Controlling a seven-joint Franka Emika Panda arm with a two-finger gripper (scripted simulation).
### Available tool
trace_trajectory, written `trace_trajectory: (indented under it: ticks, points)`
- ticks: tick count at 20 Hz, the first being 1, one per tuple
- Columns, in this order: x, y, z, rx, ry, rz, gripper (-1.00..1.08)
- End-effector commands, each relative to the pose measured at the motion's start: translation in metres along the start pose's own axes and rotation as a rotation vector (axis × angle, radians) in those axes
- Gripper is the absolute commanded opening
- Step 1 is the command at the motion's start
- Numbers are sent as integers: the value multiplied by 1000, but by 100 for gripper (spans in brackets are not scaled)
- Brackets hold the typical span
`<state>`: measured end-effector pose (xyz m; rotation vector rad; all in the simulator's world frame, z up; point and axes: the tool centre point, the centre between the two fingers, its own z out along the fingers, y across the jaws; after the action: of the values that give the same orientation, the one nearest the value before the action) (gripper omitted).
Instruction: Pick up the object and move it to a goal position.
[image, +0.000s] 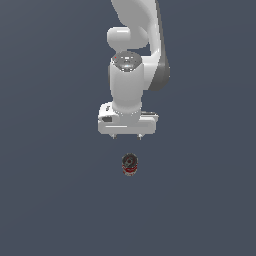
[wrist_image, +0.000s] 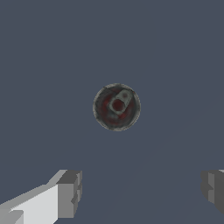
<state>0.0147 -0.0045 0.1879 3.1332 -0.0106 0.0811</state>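
Note:
The object (image: 130, 164) is a tiny dark can with a grey-black round top and a red band low on its side, standing upright on the flat grey floor. From the wrist view its round top (wrist_image: 117, 107) shows a pull tab and reddish patches. My white gripper (image: 127, 137) hangs above the floor, just behind the can in the exterior view, apart from it. Its grey fingers (wrist_image: 70, 194) stand wide apart in the wrist view, with nothing between them, so my gripper (wrist_image: 142, 190) is open.
A plain dark grey floor (image: 50, 200) fills both views. The white arm (image: 132, 60) rises out of the exterior view's top edge.

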Motion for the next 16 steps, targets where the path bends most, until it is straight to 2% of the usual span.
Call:
trace_trajectory:
  ticks: [1,10,16]
  points:
    - [0,0,0,0,0,0,100]
    - [3,-33,-6,34,4,-13,100]
    - [4,-32,-5,33,3,-3,100]
